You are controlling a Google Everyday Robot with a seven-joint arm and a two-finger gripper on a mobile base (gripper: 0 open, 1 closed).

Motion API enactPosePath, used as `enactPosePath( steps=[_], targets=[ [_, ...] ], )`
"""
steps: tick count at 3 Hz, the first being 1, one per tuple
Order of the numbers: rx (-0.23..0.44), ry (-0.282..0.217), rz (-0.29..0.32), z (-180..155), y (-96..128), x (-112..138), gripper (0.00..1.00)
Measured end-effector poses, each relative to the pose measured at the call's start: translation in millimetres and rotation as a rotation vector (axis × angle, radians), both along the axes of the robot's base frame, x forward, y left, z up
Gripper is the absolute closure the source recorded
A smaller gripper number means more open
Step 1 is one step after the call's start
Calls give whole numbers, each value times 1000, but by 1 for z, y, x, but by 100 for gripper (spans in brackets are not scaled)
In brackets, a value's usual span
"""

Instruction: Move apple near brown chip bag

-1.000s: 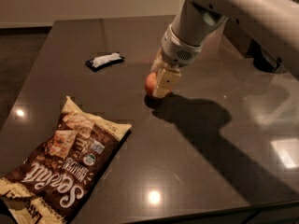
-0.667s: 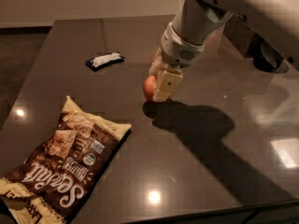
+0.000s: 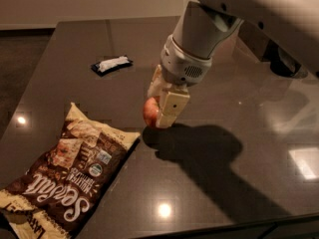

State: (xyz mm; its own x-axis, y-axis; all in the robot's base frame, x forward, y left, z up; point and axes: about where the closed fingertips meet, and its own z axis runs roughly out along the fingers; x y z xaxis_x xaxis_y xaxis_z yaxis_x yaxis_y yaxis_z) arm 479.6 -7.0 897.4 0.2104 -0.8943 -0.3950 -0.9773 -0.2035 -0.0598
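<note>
The dark table [image 3: 259, 133] is taken up on its near-left side by the brown chip bag [image 3: 70, 176], whose long axis is laid from near left to far right. The gripper [image 3: 160, 114] is seen at the table's middle, closed on the apple [image 3: 149, 112]. The apple is held just right of the bag's far-right corner, apparently lifted slightly; only a short leftward move is judged needed.

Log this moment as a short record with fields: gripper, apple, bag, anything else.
gripper: over mid-table, shut on the apple
apple: held between the gripper's fingers, apart from the bag, off its upper right corner
brown chip bag: lying flat at the near-left corner
small packet: farther back, left of the arm
table: dark, glossy
</note>
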Motion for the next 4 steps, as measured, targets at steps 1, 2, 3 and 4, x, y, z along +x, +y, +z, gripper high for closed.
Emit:
enactPosePath(
  steps=[1, 2, 3, 4],
  targets=[
    [-3, 26, 30, -12, 10, -18, 98],
    [-6, 39, 42, -20, 15, -26, 74],
    [-8, 46, 38, -28, 16, -28, 51],
    [-3, 46, 38, -31, 19, -30, 28]
  ],
)
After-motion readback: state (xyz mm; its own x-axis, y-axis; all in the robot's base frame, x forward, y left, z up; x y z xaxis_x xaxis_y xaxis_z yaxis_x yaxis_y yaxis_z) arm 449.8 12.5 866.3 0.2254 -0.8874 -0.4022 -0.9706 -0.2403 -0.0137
